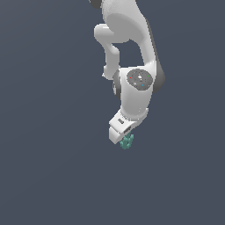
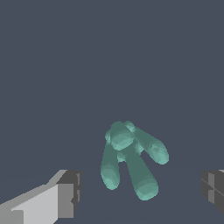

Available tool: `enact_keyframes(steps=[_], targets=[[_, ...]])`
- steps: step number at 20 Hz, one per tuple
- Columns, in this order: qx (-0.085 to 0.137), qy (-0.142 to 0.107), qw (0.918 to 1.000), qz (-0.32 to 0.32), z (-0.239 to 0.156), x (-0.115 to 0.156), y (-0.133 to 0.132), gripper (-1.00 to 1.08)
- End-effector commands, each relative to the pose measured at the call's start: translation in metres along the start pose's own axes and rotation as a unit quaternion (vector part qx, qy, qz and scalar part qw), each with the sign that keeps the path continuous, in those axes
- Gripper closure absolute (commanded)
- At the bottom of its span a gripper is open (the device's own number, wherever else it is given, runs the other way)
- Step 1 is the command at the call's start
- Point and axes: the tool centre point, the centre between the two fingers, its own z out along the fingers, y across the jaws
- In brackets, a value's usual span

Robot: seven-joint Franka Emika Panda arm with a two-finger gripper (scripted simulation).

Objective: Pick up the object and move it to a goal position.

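Note:
The object (image 2: 129, 157) is a small teal-green knobbly piece with several rounded prongs. In the wrist view it lies on the dark grey floor between the two fingertips (image 2: 70, 192), touching neither. My gripper (image 2: 142, 194) is open, its jaws wide apart on either side of the piece. In the exterior view the object (image 1: 127, 141) peeks out just below the white hand, and my gripper (image 1: 124, 136) sits right over it; the fingers are hidden there by the hand.
The white arm (image 1: 132, 48) reaches down from the top of the exterior view. A plain dark grey floor (image 1: 44, 167) lies all around. No other objects show.

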Motion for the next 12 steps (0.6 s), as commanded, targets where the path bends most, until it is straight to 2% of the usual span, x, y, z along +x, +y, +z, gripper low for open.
enact_keyframes(steps=[1, 7, 12], targets=[[0.000, 0.000, 1.0000, 0.000, 0.007, 0.000, 0.000, -0.92], [0.000, 0.000, 1.0000, -0.002, 0.038, -0.001, -0.001, -0.92], [0.000, 0.000, 1.0000, -0.003, 0.048, 0.000, -0.001, -0.92]])
